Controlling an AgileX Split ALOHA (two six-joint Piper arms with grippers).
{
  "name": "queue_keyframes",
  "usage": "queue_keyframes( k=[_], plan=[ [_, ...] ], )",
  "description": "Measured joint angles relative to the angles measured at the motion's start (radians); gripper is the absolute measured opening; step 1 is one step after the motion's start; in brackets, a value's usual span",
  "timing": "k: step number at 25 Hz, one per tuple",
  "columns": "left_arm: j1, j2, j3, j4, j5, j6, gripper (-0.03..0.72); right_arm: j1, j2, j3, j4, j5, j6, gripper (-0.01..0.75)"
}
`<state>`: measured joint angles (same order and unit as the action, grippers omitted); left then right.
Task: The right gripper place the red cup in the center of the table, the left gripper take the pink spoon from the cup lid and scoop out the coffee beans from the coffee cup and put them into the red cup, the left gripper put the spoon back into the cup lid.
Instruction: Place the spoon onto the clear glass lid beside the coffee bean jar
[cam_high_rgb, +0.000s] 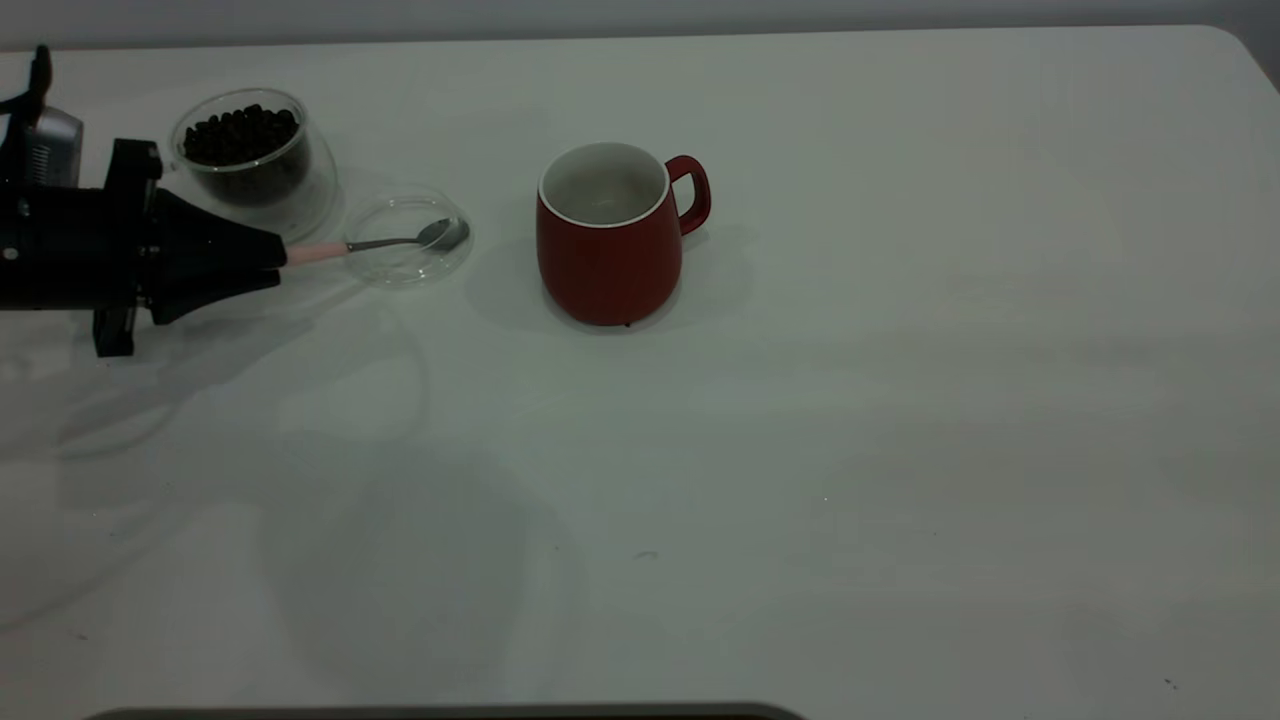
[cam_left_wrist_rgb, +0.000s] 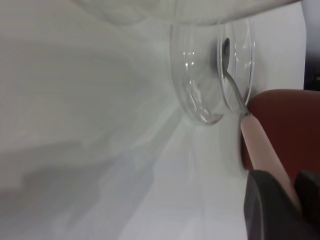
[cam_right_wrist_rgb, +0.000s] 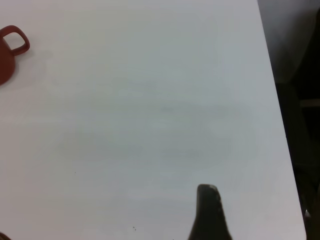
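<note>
The red cup (cam_high_rgb: 610, 250) stands upright near the middle of the table (cam_high_rgb: 800, 450), its handle to the right; it also shows in the left wrist view (cam_left_wrist_rgb: 290, 120) and at the edge of the right wrist view (cam_right_wrist_rgb: 6, 55). My left gripper (cam_high_rgb: 280, 262) (cam_left_wrist_rgb: 292, 182) is shut on the pink handle of the pink spoon (cam_high_rgb: 400, 242) (cam_left_wrist_rgb: 260, 145). The spoon's metal bowl lies in the clear cup lid (cam_high_rgb: 455, 258) (cam_left_wrist_rgb: 200, 112). The coffee cup (cam_high_rgb: 300, 190) with coffee beans (cam_high_rgb: 240, 135) stands just behind the gripper. My right gripper (cam_right_wrist_rgb: 209, 202) hovers over bare table far right of the red cup.
The table's right edge (cam_right_wrist_rgb: 280, 130) runs close to the right gripper, with dark floor beyond it. A dark strip (cam_high_rgb: 450, 712) lies along the table's front edge. The left arm's body (cam_high_rgb: 60, 250) fills the far left.
</note>
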<state>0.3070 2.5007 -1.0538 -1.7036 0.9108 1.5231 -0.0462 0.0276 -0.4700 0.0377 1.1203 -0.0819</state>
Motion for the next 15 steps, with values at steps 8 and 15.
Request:
queue_keyframes(
  k=[8,15],
  plan=[
    [-0.003,0.004,-0.001,0.0,-0.007,-0.006,0.123,0.0,0.0,0.0,0.0,0.0,0.0,0.583],
    [-0.003,0.004,-0.001,0.0,-0.032,-0.007,0.266,0.0,0.0,0.0,0.0,0.0,0.0,0.583]
  ],
)
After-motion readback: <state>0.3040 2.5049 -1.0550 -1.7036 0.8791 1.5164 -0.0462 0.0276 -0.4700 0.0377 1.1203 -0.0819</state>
